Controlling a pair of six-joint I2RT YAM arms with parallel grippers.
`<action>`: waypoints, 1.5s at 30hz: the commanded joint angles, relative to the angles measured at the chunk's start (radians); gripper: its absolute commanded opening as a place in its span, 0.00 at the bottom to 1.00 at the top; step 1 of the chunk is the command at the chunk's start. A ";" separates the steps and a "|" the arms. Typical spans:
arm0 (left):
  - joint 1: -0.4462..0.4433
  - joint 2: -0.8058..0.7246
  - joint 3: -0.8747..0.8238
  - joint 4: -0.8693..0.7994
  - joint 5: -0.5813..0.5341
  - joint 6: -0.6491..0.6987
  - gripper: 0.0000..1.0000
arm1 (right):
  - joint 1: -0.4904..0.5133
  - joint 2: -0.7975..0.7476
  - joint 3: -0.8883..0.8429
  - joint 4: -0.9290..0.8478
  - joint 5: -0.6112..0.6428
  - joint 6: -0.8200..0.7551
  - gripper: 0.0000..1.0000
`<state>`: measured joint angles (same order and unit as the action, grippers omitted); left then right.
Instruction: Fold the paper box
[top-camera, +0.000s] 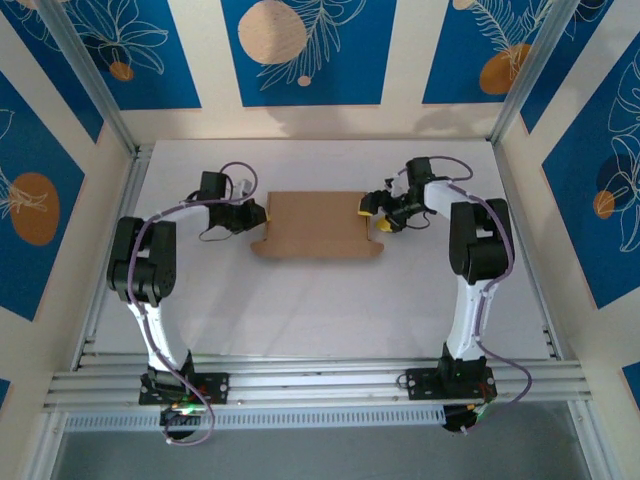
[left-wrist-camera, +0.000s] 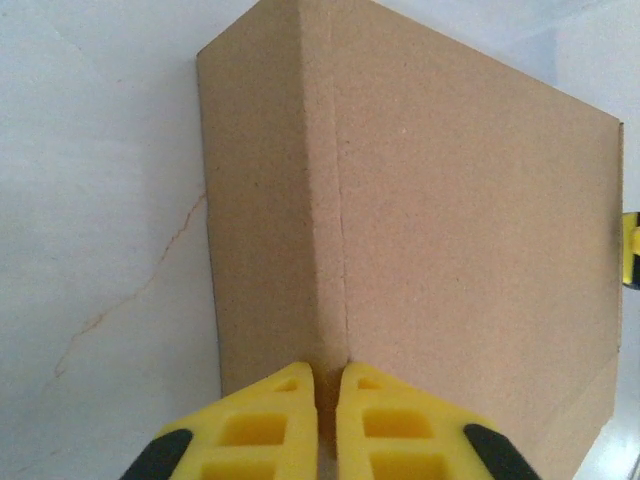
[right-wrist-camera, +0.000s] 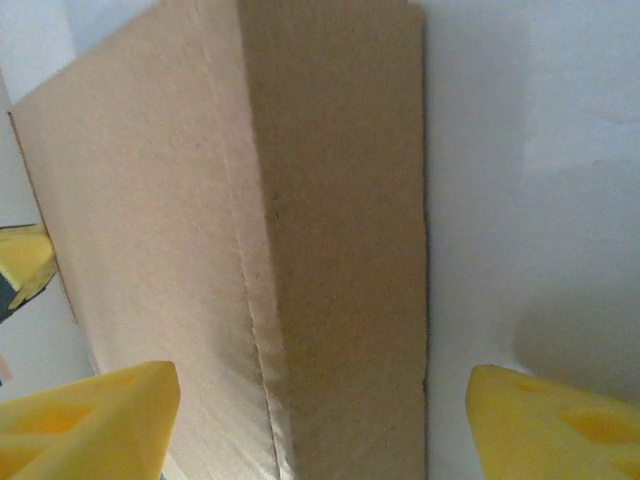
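The paper box is plain brown cardboard, lying flat at the middle of the white table with small tabs at its near corners. My left gripper is at the box's left end. In the left wrist view its yellow fingers are shut, with the fold ridge of the box running into the thin gap between them. My right gripper is at the box's right end. It stands open in the right wrist view, its fingers wide apart on either side of the box's end, not touching it.
The white table is fenced by aluminium posts and a rail along the near edge, where both arm bases are bolted. Blue patterned panels stand behind and to the sides.
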<state>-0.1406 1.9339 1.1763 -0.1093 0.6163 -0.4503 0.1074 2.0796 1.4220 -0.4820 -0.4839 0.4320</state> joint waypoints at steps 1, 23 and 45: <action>0.027 0.093 -0.046 -0.107 -0.072 0.013 0.05 | 0.028 0.022 -0.002 -0.029 -0.044 0.004 0.77; 0.052 0.089 -0.063 -0.054 0.035 -0.065 0.00 | 0.044 -0.108 -0.219 0.452 -0.464 0.446 0.62; -0.315 -0.708 -0.286 0.088 -0.403 0.657 0.74 | -0.028 -0.364 -0.466 0.527 -0.414 0.659 0.39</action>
<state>-0.3927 1.2716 0.9382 -0.0166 0.3019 -0.0891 0.0834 1.7638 0.9802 -0.0242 -0.8463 1.0058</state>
